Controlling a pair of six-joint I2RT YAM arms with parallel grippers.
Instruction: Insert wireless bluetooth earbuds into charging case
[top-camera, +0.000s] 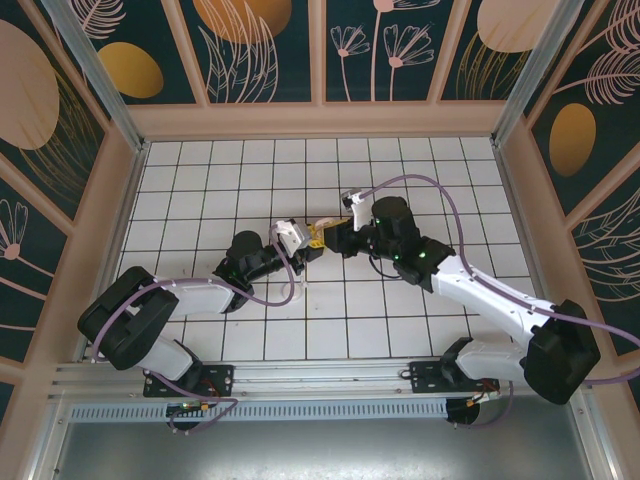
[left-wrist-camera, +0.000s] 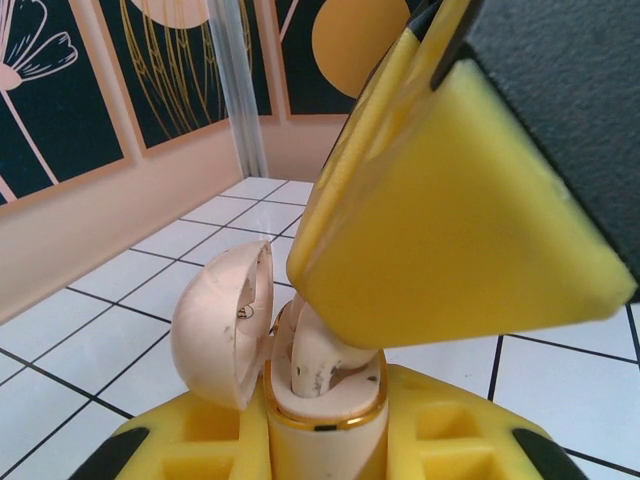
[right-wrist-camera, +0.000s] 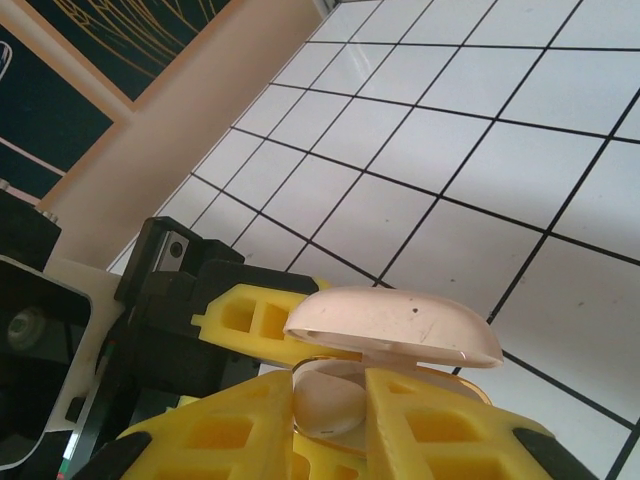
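Earbuds are only partly dealt with: one earbud is standing in the open case, its lower end down inside the gold-rimmed mouth. Its upper part is sticking up above the rim and leaning a little, so I am judging it as entering rather than seated. The left claw is gripping the case from both sides, its yellow fingers closed tight against the body. It is holding the case over the middle of the bench, and the case is lifted off the tiles. The lid is hanging open to one side, so nothing is blocking the mouth. The right claw is coming in from the opposite side. Its fingers are nearly together and pinching the pale rounded piece between them, which I am taking for the same earbud. In the left wrist view one of those fingers is looming directly over the case. What is left, as I am reading it, is pressing this earbud down until it is sitting flush, then letting go without dragging it back out. A second pale curve is showing behind the earbud inside the case, but whether that is the other earbud already in place or part of the case lining I cannot tell. If it is not the other earbud, that one is waiting to be fetched
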